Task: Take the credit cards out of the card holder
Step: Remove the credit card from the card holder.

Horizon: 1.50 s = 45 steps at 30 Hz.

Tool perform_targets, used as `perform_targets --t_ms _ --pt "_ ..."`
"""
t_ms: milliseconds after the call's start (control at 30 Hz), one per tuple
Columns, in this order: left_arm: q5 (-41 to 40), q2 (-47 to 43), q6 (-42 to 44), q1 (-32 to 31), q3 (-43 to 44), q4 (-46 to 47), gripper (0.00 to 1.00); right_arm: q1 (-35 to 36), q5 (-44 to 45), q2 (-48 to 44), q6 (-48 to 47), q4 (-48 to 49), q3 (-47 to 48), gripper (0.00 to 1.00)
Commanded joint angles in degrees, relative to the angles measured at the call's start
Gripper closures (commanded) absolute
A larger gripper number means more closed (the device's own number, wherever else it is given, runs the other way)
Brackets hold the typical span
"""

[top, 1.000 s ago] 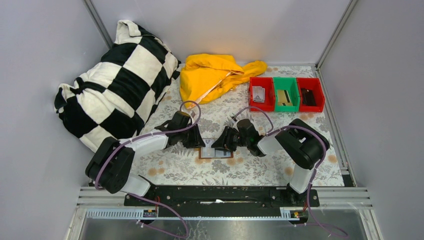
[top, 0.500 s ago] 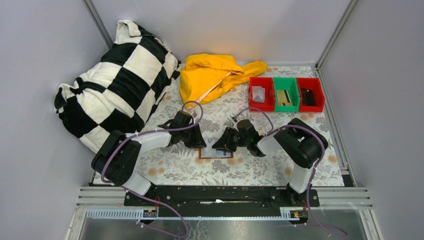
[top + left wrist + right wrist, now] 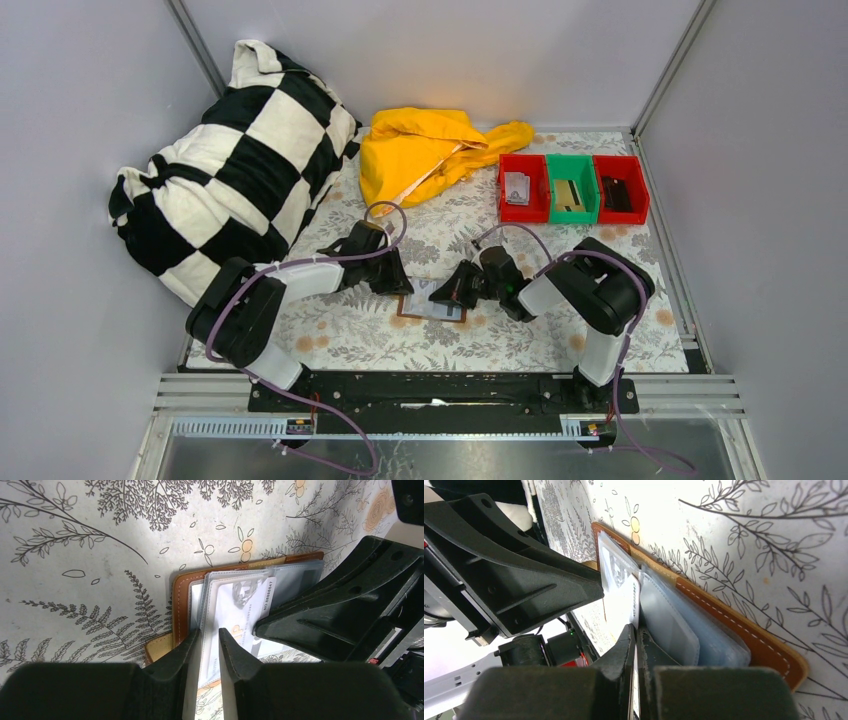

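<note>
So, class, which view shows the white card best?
Left wrist: the card faces the lens, its print legible. Right wrist sees it nearly edge-on; the top view shows only a small pale patch.

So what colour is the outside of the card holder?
The card holder is brown with pale edge stitching, clearest in the right wrist view.

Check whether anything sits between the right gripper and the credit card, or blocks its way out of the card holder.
Nothing visible does. The right gripper is shut on the edge of the credit card, which sticks out of the card holder. The left gripper straddles a pocket edge beside it, seemingly clear of the pull line.
</note>
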Motion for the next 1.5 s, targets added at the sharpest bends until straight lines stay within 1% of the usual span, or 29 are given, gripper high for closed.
perform_targets --t_ms 0,67,200,467,600,767,900,1000,1133,1200,1300,1400,1467 --pt "-1.54 3.29 -0.07 -0.17 -2.8 1.1 0.76 0.23 1.55 -1.14 -1.59 -4.32 -2.12 1.0" --pt "-1.08 3.29 -0.36 0.42 -3.28 1.5 0.77 -0.02 0.9 -2.36 -3.34 -6.23 -1.83 1.0" --pt "-1.0 2.29 -0.56 1.17 -3.99 2.15 0.78 -0.06 0.39 -5.3 -5.53 -10.57 -1.4 1.0" --pt "-0.66 3.37 -0.46 1.83 -4.0 1.94 0.78 -0.45 2.83 -10.74 -7.57 -17.63 -2.87 1.0" --pt "-0.95 2.74 -0.43 1.91 -4.08 1.33 0.78 -1.07 3.13 -12.66 -7.69 -17.94 -5.4 1.0" --pt "-1.18 2.19 -0.33 1.91 -4.35 0.76 0.78 -1.84 2.81 -13.04 -6.34 -15.51 -8.04 1.0" --pt "0.62 0.35 -0.3 1.84 -3.86 0.45 0.77 -2.25 1.47 -11.17 -5.47 -11.33 -8.54 1.0" --pt "0.65 -3.76 0.2 1.16 -2.89 -0.69 0.72 -2.25 -0.45 -8.17 -4.57 -6.58 -7.59 1.0" --pt "0.92 -9.09 1.18 0.69 -1.01 -2.65 0.64 -2.26 -4.31 -2.02 -0.83 4.05 -6.1 1.0" --pt "3.08 -9.93 1.33 0.68 -0.3 -2.51 0.61 -2.21 -5.57 1.51 1.28 8.42 -5.3 1.0" --pt "7.94 -9.36 0.9 0.68 0.09 -0.8 0.61 -2.25 -6.81 4.67 3.71 12.39 -4.31 1.0" --pt "12.1 -7.5 -0.71 0.68 -0.88 3.04 0.62 -2.26 -7.45 5.84 4.17 12.33 -3.37 1.0" --pt "12.37 -5.87 -0.93 0.68 -0.83 3.79 0.63 -2.26 -7.24 5.63 3.68 10.83 -3.04 1.0"
